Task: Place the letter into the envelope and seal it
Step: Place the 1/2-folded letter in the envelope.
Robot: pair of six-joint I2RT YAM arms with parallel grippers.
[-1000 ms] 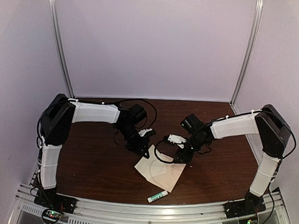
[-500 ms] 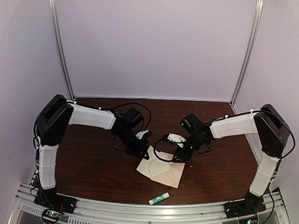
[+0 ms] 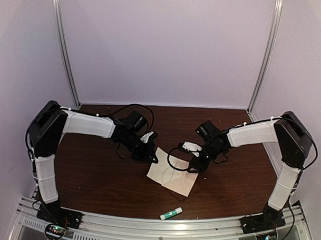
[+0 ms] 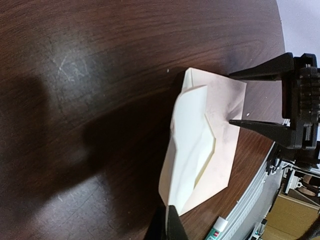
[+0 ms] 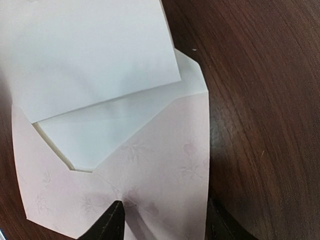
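I'm running this from afar in what looks like a lab test booth: plain pale walls [image 3: 168, 46] and metal posts [image 3: 65, 48] enclose a dark wood table [image 3: 95, 175], with both arms bolted to an aluminium rail [image 3: 146, 225], cables [image 3: 172, 163] trailing loose.

**A:** Top view is dim, soft and noisy, with a lilac cast on the walls. The table [image 3: 95, 175] reads dark reddish-brown and shadows barely show on it. Corners fall off darker.

**B:** Light source?

**A:** Looks overhead and diffuse. Left wrist view has a big soft-edged shadow over the wood left of the envelope [image 4: 222, 150], plus a pale sheen on the grain at upper left.

**B:** Focus?

**A:** The left gripper [image 4: 167, 222] at the bottom edge is a dark blur, while the paper is sharp. In the right wrist view the letter [image 5: 90, 50] is close to blown out, no texture. The right gripper [image 5: 165, 222] is out of focus, the wood grain at right is crisp. A thin shadow runs along the envelope's right edge.
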